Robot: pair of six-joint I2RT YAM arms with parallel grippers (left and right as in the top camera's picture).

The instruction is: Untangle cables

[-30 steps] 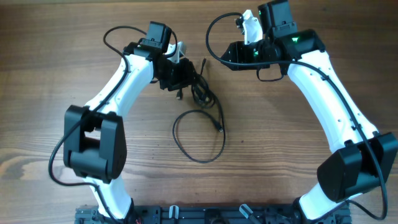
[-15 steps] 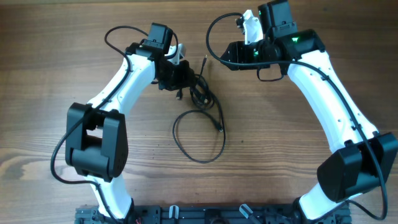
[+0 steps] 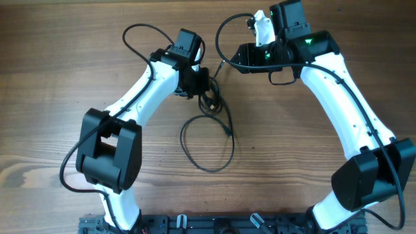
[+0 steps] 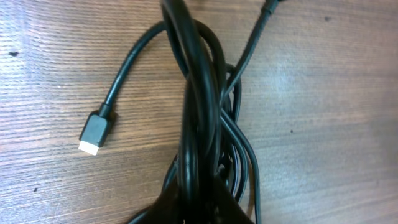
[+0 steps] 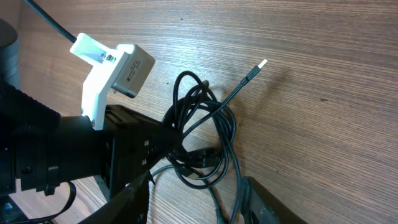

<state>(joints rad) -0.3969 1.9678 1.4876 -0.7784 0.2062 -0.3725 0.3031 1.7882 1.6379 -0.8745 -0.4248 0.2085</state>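
The cables [image 3: 211, 101] lie in a small black knot on the wooden table [image 3: 39, 78], well short of the far edge and about in the middle between the two arms. One long cord comes out of the knot and makes a big loop [image 3: 182, 138] on the near side of it.

The left gripper [image 3: 200, 84] is right at the knot, on its far left side. Its jaws are close together and pinch a thick bunch of the cords. In the left wrist view, the cords run straight down into the dark fingers at the bottom. A flat plug [image 4: 93, 134] with a pale tip lies on the wood just left of the bunch. It is at the end of a cord that curves out of the knot.

The right gripper [image 3: 237, 57] is to the far right of the knot, close to it but not touching. Its jaws are wide apart. A thin plug [image 5: 261, 63] on a straight cord sticks out of the knot towards the far side, near the right gripper
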